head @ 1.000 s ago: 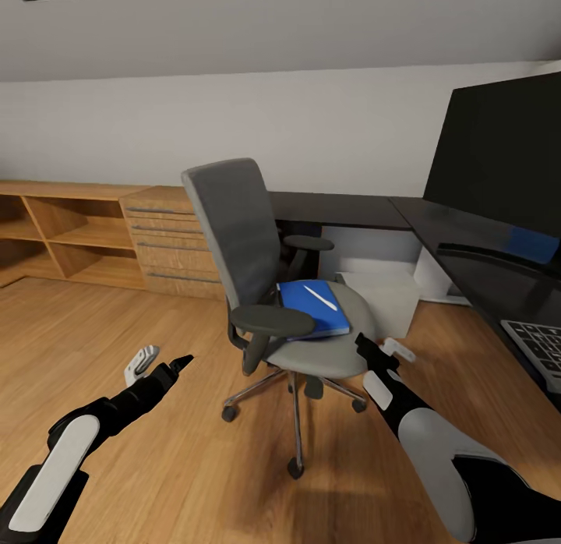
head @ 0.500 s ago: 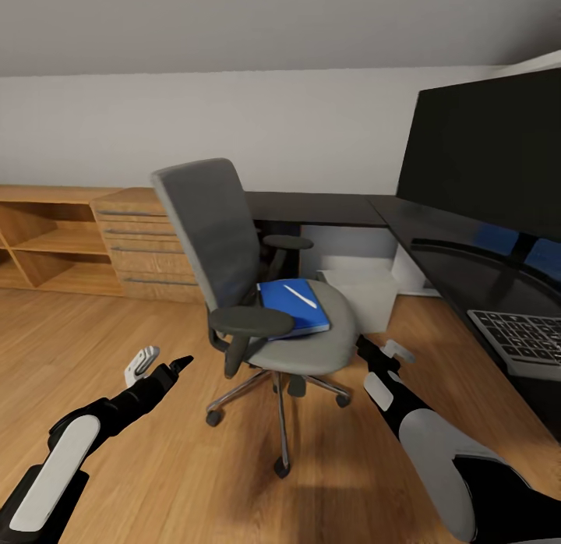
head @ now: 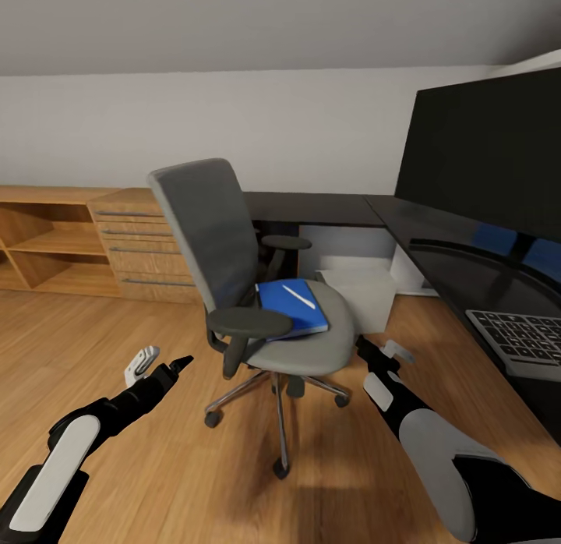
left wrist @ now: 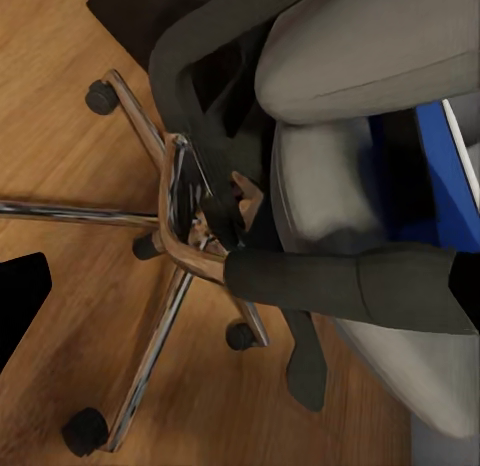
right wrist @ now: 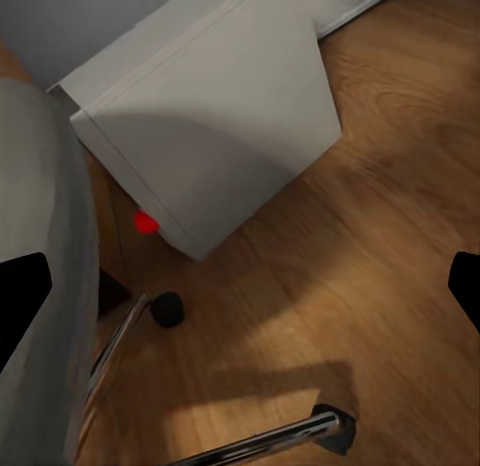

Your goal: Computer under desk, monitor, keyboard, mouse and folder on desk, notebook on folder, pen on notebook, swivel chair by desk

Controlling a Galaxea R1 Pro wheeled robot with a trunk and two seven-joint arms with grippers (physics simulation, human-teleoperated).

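Observation:
The grey swivel chair (head: 226, 240) stands on the wood floor in front of me, a little off the black desk (head: 444, 236). On its seat lies the blue folder (head: 288, 310) with the white pen (head: 298, 297) on top. The notebook and the mouse are out of view. The monitor (head: 483, 154) and the keyboard (head: 522, 337) are on the desk at right. The light-grey computer (head: 358, 294) sits under the desk, its red light (right wrist: 146, 223) facing the chair. My left gripper (head: 161, 362) hangs open left of the chair base (left wrist: 170, 236). My right gripper (head: 382, 349) is open beside the seat.
A light-wood drawer chest (head: 144, 244) and an open shelving unit (head: 47, 248) line the far wall at left. The chair's chrome legs and castors (right wrist: 165, 308) spread over the floor between my two arms. Open wood floor lies at left.
The whole picture has slid left as the camera turned right, bringing in more of the monitor and keyboard. Both arms keep their place in the view, and nothing on the chair has moved.

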